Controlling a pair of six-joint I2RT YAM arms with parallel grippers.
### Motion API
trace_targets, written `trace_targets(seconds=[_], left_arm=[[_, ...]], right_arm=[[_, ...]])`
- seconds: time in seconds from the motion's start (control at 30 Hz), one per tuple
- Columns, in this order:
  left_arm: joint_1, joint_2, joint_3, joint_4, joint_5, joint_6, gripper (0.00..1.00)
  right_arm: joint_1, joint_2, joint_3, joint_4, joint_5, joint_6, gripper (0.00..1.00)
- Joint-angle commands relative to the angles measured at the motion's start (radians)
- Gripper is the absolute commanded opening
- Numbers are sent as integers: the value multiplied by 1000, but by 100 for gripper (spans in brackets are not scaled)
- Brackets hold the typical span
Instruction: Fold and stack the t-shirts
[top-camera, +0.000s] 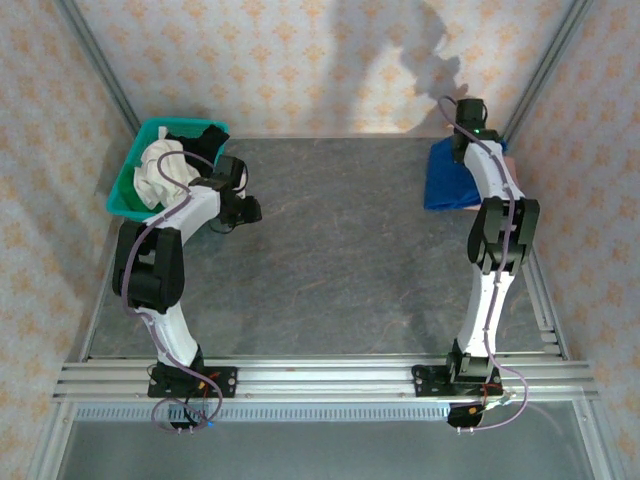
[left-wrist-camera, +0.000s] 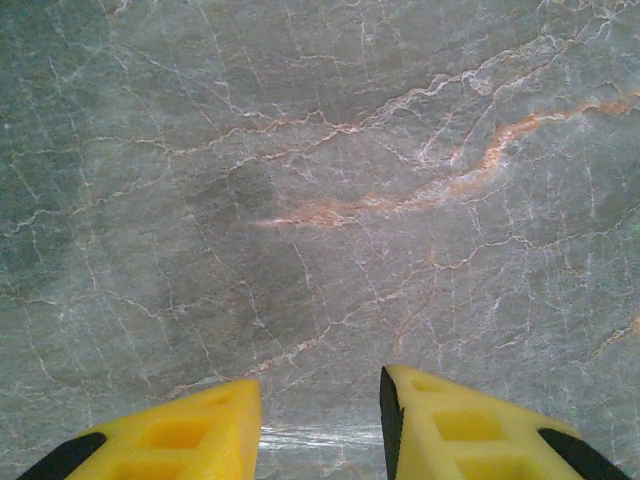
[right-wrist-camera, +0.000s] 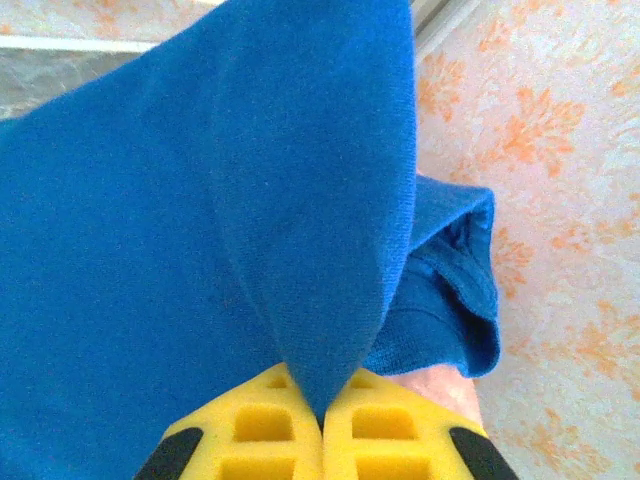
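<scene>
Right tool (right-wrist-camera: 322, 400): jaws clamped on a raised ridge of the royal blue cloth t-shirt (right-wrist-camera: 190, 200). The fabric peaks up from between the yellow fingers. The blue tee sits at the far right corner of the grey marble-pattern tabletop (top-camera: 340, 260), close to the wall frame. A sliver of the dusty pink cloth t-shirt (right-wrist-camera: 432, 383) shows under its right edge, so blue looks to be lying on pink. A rolled hem or sleeve sticks out on the right, not flat.

Left tool (left-wrist-camera: 320, 405): jaws partway apart with nothing between them, over bare tabletop just beside the teal plastic basket (top-camera: 122, 188). A cream cloth (top-camera: 160, 172) is heaped in the basket.

My read: the step is settling the blue tee onto the stack. Notes for doing it clean:
- The pinch is on one ridge of fabric. Lifting from there would likely tent the shirt and pull the fold open, so keep it low and lay it over.
- Line the blue edges up with the pink below before letting go.
- Open, then retreat straight up so the fingers don't snag and drag the cloth.
- The loose roll on the right wants flattening or the stack will sit lopsided.
- It's tight against the wall and tabletop edge, so watch for cloth sliding off.
- The left tool is well apart and can't pin the other side. Bring it across if bracing is needed.
</scene>
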Motion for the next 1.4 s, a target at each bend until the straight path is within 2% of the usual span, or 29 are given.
trace_targets(seconds=[0.0,0.17,0.3,0.47,0.6,0.77,0.8,0.83,0.9,0.93,1.0,1.13,1.37], left_arm=[[7,10,3,-37,-6,22,37],[7,21,15,-49,-7,23,37],[7,30,30,-64,-4,28,36],[7,35,33,-71,-7,30,36],[8,43,38,-75,-5,33,36],[8,58,47,-82,0,34,36],[8,58,47,-83,1,34,36],[8,59,47,-83,2,34,36],[7,57,49,-87,5,36,36],[7,55,49,-86,8,38,36],[7,52,49,-86,11,40,36],[7,49,52,-89,12,40,36],[7,24,44,-88,10,42,37]], right_arm=[[-53,17,42,37,-84,1,0],[-104,50,91,29,-160,22,0],[-118,85,186,-18,-185,36,0],[-144,103,200,-21,-208,61,0],[-159,137,182,-29,-184,64,0],[-178,172,113,37,-91,76,0],[-181,182,115,36,-88,75,2],[-183,197,129,25,-71,74,10],[-182,230,177,-9,4,86,14],[-182,242,205,-32,30,90,21],[-183,250,240,-63,75,100,40],[-183,196,235,-93,91,157,51],[-178,14,48,8,-72,249,60]])
